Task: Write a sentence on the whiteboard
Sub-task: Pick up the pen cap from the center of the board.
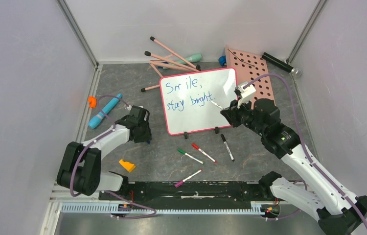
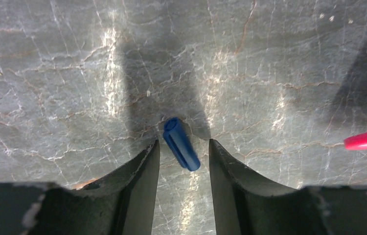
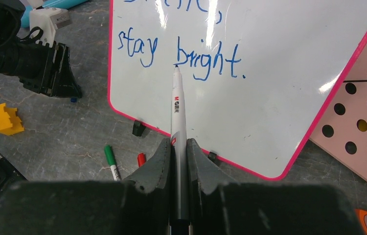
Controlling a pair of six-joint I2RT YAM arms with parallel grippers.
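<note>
Apparently done: pinches marker (image 3: 176,98) in right gripper (image 3: 178,143), tip by the sentence (image 3: 206,61) on the whiteboard (image 1: 194,122) at twelve o'clock; holds left gripper (image 2: 183,141) parted astride the cap (image 2: 180,145) on the left, for recapping.

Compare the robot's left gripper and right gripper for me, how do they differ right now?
The left gripper is open, with a blue cap lying loose between its fingers; the right gripper is shut on a marker. The left gripper faces the table; the right gripper faces the whiteboard, its marker tip at the word bright of the sentence. Both have dark fingers.
</note>
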